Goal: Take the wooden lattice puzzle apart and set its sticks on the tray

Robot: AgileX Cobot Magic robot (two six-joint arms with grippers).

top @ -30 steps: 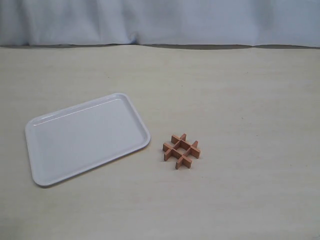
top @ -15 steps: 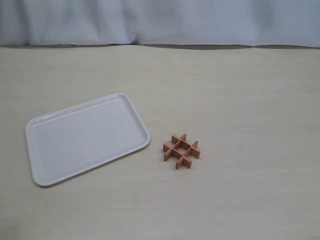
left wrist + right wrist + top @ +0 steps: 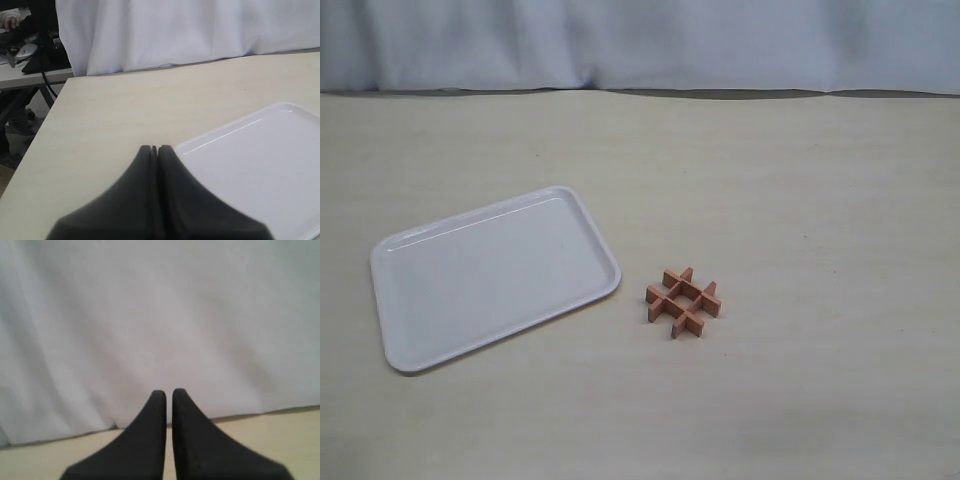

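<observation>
A pale table [image 3: 800, 180] holds the tray [image 3: 490, 270], left, and the puzzle [image 3: 683, 301], centre. The left gripper [image 3: 156, 148] and right gripper [image 3: 169, 392] are closed, empty.

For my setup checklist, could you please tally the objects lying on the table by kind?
White tray: 1
Wooden lattice puzzle: 1, sticks all interlocked
Total: 2

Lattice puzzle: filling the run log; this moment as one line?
tray: nothing on it | puzzle: assembled, beside tray, not touching | left gripper: shut, empty | right gripper: shut, empty
</observation>
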